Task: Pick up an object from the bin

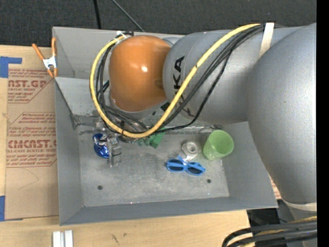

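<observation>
Fingers (114, 156) stand low in the bin's (144, 187) left part; a blue object (100, 147) lies just beside them, leftward in view. Their opening cannot be told.

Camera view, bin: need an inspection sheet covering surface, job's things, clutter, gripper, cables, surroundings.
Surface: grey metal bin, floor scuffed, bare along the front.
Job's things: small shiny blue thing at the floor's left, right beside the gripper; whether it is gripped cannot be told.
Clutter: green cup at right, mouth toward the camera; blue sunglasses mid-floor; small clear piece between them; green piece partly under the arm.
Gripper: gripper low over the floor's left.
Cables: yellow and black cables loop round the orange wrist cover.
Surroundings: nothing seen that bears on the pick.
</observation>
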Available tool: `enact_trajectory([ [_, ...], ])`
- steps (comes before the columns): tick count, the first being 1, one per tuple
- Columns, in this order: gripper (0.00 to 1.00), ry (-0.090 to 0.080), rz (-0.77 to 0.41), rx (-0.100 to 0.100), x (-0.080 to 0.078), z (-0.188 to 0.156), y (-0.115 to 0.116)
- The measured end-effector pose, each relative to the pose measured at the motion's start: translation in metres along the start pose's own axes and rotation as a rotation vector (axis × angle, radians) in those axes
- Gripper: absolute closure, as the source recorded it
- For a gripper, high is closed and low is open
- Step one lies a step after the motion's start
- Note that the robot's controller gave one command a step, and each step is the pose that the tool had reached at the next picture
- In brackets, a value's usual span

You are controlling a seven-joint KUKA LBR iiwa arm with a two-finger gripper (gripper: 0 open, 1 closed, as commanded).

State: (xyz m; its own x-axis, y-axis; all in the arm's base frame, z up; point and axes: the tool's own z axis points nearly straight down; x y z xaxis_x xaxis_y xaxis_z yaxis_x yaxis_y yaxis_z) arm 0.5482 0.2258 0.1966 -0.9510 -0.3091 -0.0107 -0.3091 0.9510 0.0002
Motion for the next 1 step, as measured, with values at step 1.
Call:
enact_trajectory([
  [1, 1.0, 0.002, -0.47, -0.001, 0.0089, -0.0782, -0.009],
])
